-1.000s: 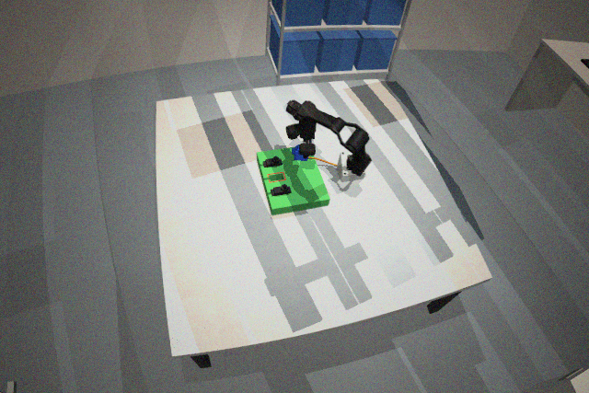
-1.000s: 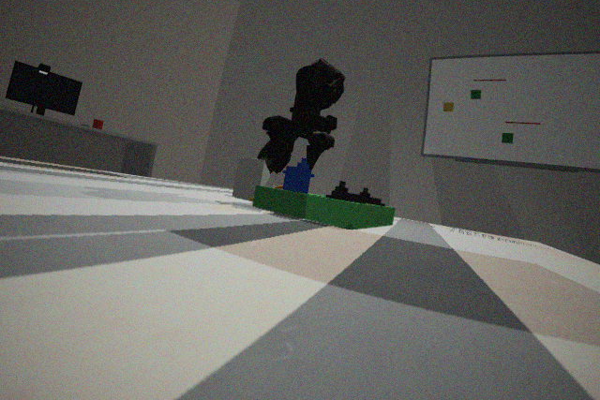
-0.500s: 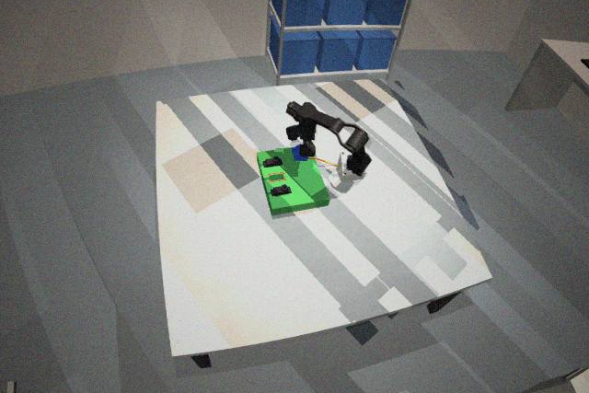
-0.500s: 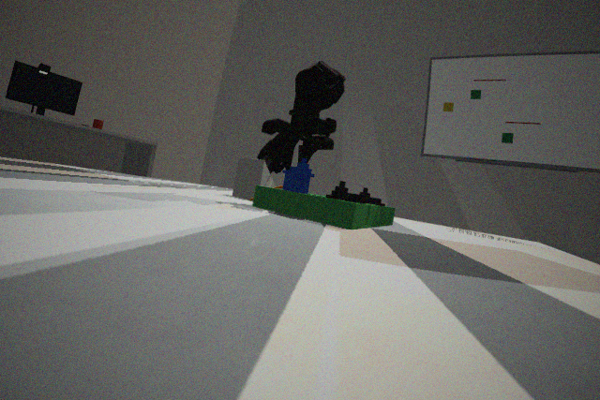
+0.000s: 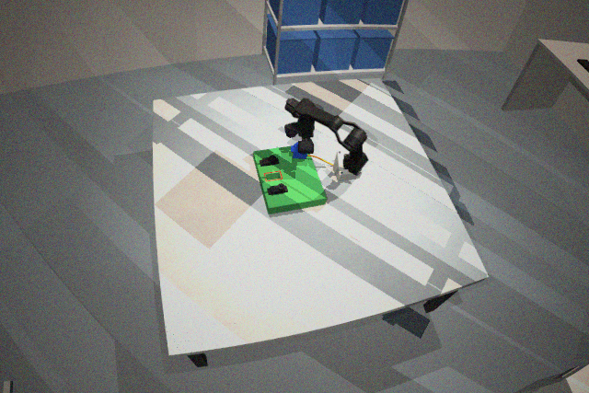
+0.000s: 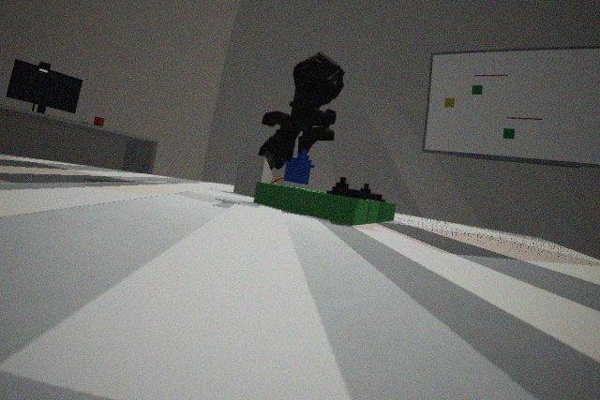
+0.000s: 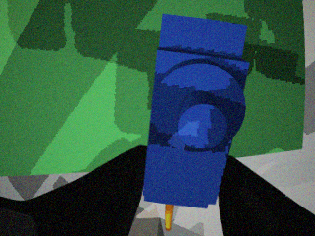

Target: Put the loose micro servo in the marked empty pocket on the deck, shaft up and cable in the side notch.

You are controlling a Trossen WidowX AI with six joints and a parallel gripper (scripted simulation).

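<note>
Starting at the left of the top view, we see the green deck (image 5: 290, 181) lying on the white bench (image 5: 285, 283). On the left part of the deck sit two black servos (image 5: 269, 160), one far and one near, and between them is the marked empty pocket (image 5: 272, 176) with its red outline. Moving right, at the far edge of the deck, we find the blue micro servo (image 5: 298, 151). Our fingers are dark shapes on both sides of it in the wrist view, and we judge they are closed tight on its blue body. The servo stands upright at the deck's far edge; we cannot tell if it rests there or hangs just above. Its round top and output shaft (image 7: 195, 128) face up toward the wrist camera. Its long side runs from the fingers out toward the middle of the deck. Its orange cable (image 5: 319, 158) trails off to the right, away from the deck, toward a small pale stand (image 5: 337, 167) beside the arm's base (image 5: 355, 160). The pocket lies to the left of the held servo, well apart from it. So we think the next move should lift the servo and carry it left, keeping the shaft up. The cable may need to swing round to meet the side notch, which we cannot make out.
</note>
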